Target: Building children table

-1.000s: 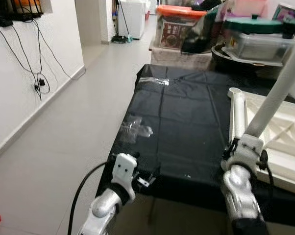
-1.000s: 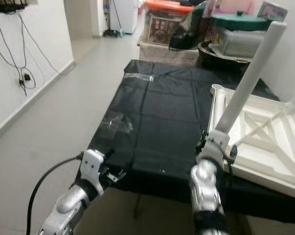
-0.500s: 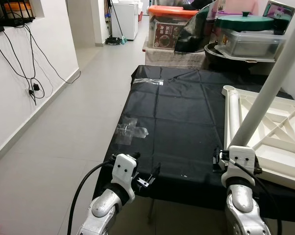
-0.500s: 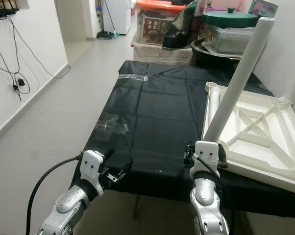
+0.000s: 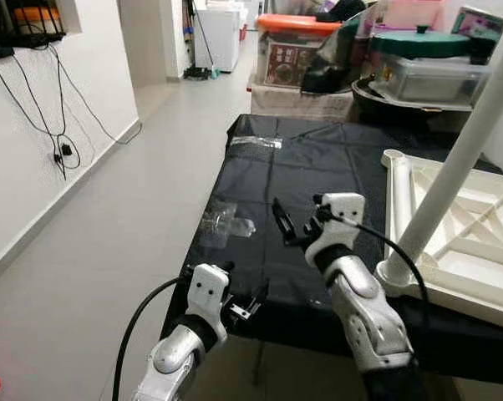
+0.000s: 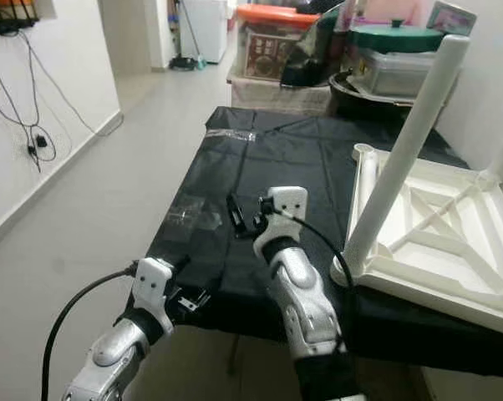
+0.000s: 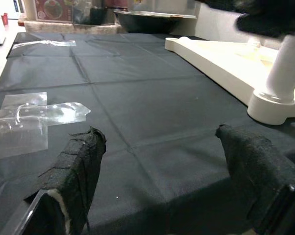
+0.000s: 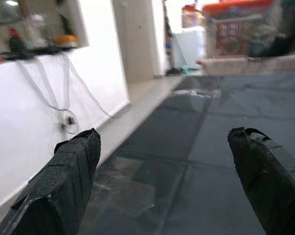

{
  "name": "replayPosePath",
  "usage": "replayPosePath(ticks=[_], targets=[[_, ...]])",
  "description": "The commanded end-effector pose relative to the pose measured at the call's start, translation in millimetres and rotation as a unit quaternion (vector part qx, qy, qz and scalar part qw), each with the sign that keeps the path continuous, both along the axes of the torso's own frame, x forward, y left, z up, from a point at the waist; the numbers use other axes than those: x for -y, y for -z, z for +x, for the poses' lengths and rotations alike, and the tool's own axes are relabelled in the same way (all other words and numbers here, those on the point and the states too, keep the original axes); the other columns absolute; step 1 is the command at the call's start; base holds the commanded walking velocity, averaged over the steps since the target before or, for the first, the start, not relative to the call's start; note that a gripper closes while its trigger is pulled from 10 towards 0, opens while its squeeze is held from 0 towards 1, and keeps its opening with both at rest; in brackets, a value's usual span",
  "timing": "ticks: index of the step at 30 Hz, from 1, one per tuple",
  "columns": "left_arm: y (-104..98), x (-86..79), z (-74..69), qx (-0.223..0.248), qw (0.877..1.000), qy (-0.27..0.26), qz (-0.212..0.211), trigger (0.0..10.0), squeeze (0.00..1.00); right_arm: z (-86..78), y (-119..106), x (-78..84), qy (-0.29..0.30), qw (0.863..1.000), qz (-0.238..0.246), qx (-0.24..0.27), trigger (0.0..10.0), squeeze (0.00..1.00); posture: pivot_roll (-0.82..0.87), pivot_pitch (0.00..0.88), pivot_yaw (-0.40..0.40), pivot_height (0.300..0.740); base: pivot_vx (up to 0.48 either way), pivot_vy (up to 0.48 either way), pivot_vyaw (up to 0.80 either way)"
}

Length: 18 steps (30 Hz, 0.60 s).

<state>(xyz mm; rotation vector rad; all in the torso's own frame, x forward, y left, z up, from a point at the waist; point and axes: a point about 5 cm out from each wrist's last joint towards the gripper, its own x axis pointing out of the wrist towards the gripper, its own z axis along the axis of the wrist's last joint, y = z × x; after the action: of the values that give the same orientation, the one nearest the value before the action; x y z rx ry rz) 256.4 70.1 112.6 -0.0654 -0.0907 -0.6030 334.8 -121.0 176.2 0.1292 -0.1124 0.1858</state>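
A white children's table top [image 5: 464, 251] lies upside down on the right of a table covered in black cloth [image 5: 318, 175]. One white leg [image 5: 456, 171] stands tilted in the top's near left corner socket, and nothing holds it. My right gripper [image 5: 287, 227] hovers open and empty over the black cloth, left of that leg. In the right wrist view its fingers [image 8: 64, 176] stand wide apart. Down at the cloth's front edge is my left gripper [image 5: 250, 302], also open and empty. The left wrist view faces the leg's base [image 7: 277, 100].
Patches of clear tape [image 5: 226, 225] stick to the cloth near its left edge, and another strip [image 5: 256, 142] lies farther back. Storage boxes and a covered pot [image 5: 427, 50] crowd the far end. A tiled floor [image 5: 109, 251] and a wall with hanging cables [image 5: 63, 142] are on the left.
My right gripper has let go of the white leg, opened and swung left over the black cloth. The leg now stands by itself in the corner socket. The left arm stayed put.
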Motion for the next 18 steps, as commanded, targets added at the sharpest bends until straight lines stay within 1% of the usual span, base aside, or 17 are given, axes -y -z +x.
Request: replayPosePath(ticks=[1, 2, 3, 5, 6, 7, 8, 9, 10, 11, 12, 13, 14, 15, 16, 17, 18], targets=[[-1, 1.3, -0.7, -0.002, 1.0, 0.003, -0.002, 10.0, 0.0, 10.0, 0, 13.4, 0.063, 0.998, -0.008, -0.003, 10.0, 0.0, 0.11, 0.0, -0.068, 0.74, 0.0, 0.0, 0.0], [-1, 1.4, -0.7, -0.002, 1.0, 0.002, -0.001, 10.0, 0.0, 20.9, -2, 22.3, 0.126, 0.992, -0.02, -0.014, 10.0, 0.0, 0.11, 0.0, -0.067, 0.74, 0.0, 0.0, 0.0], [-1, 1.4, -0.7, -0.002, 1.0, 0.002, -0.001, 10.0, 0.0, 20.9, -2, 22.3, 0.126, 0.992, -0.02, -0.014, 10.0, 0.0, 0.11, 0.0, -0.067, 0.74, 0.0, 0.0, 0.0], [-1, 1.7, -0.7, -0.001, 1.0, 0.002, -0.001, 10.0, 0.0, 38.1, -7, 37.3, 0.227, 0.973, -0.016, -0.042, 10.0, 0.0, 0.12, 0.0, -0.074, 0.74, 0.0, 0.0, 0.0], [-1, 1.7, -0.7, -0.001, 1.0, 0.001, -0.001, 10.0, 0.0, 42.3, -8, 41.7, 0.26, 0.964, -0.022, -0.052, 10.0, 0.0, 0.12, 0.0, -0.074, 0.74, 0.0, 0.0, 0.0], [-1, 1.7, -0.7, -0.001, 1.0, 0.001, -0.001, 10.0, 0.0, 42.3, -8, 41.7, 0.26, 0.964, -0.022, -0.052, 10.0, 0.0, 0.12, 0.0, -0.074, 0.74, 0.0, 0.0, 0.0], [-1, 1.7, -0.7, 0.0, 1.0, 0.001, -0.001, 10.0, 0.0, 44.3, -9, 43.8, 0.278, 0.959, -0.026, -0.057, 10.0, 0.0, 0.12, 0.0, -0.074, 0.74, 0.0, 0.0, 0.0], [-1, 1.7, -0.7, 0.0, 1.0, 0.001, -0.001, 10.0, 0.0, 44.3, -9, 43.8, 0.278, 0.959, -0.026, -0.057, 10.0, 0.0, 0.12, 0.0, -0.074, 0.74, 0.0, 0.0, 0.0], [-1, 1.9, -0.6, 0.0, 1.0, 0.001, -0.001, 10.0, 0.0, 46.1, -9, 47.3, 0.3, 0.951, -0.028, -0.066, 10.0, 0.0, 0.11, 0.0, -0.076, 0.74, 0.0, 0.0, 0.0], [-1, 2.1, -0.5, 0.0, 1.0, 0.001, -0.001, 10.0, 0.0, 47.7, -6, 52.4, 0.332, 0.939, -0.045, -0.084, 10.0, 0.0, 0.11, 0.0, -0.074, 0.74, 0.0, 0.0, 0.0], [-1, 2.1, -0.5, 0.0, 1.0, 0.001, -0.001, 10.0, 0.0, 47.7, -6, 52.4, 0.332, 0.939, -0.045, -0.084, 10.0, 0.0, 0.11, 0.0, -0.074, 0.74, 0.0, 0.0, 0.0], [-1, 2.4, -0.6, -0.001, 1.0, 0.002, -0.001, 10.0, 0.0, 45.8, -4, 64.0, 0.379, 0.919, -0.051, -0.096, 10.0, 0.0, 0.11, 0.0, -0.077, 0.74, 0.0, 0.0, 0.0], [-1, 2.4, -0.6, -0.001, 1.0, 0.002, -0.001, 10.0, 0.0, 45.8, -4, 64.0, 0.379, 0.919, -0.051, -0.096, 10.0, 0.0, 0.11, 0.0, -0.077, 0.74, 0.0, 0.0, 0.0], [-1, 2.4, -0.7, -0.001, 1.0, 0.001, -0.002, 10.0, 0.0, 42.2, -2, 75.3, 0.421, 0.899, -0.052, -0.107, 10.0, 0.0, 0.11, 0.0, -0.077, 0.74, 0.0, 0.0, 0.0], [-1, 2.4, -0.7, -0.001, 1.0, 0.001, -0.002, 10.0, 0.0, 42.2, -2, 75.3, 0.421, 0.899, -0.052, -0.107, 10.0, 0.0, 0.11, 0.0, -0.077, 0.74, 0.0, 0.0, 0.0], [-1, 2.3, -1.3, -0.001, 1.0, 0.001, -0.003, 10.0, 0.0, 33.2, 2, 93.6, 0.48, 0.868, -0.052, -0.116, 10.0, 0.0, 0.11, 0.0, -0.077, 0.74, 0.0, 0.0, 0.0], [-1, 2.3, -1.3, -0.001, 1.0, 0.001, -0.003, 10.0, 0.0, 33.2, 2, 93.6, 0.48, 0.868, -0.052, -0.116, 10.0, 0.0, 0.11, 0.0, -0.077, 0.74, 0.0, 0.0, 0.0]])
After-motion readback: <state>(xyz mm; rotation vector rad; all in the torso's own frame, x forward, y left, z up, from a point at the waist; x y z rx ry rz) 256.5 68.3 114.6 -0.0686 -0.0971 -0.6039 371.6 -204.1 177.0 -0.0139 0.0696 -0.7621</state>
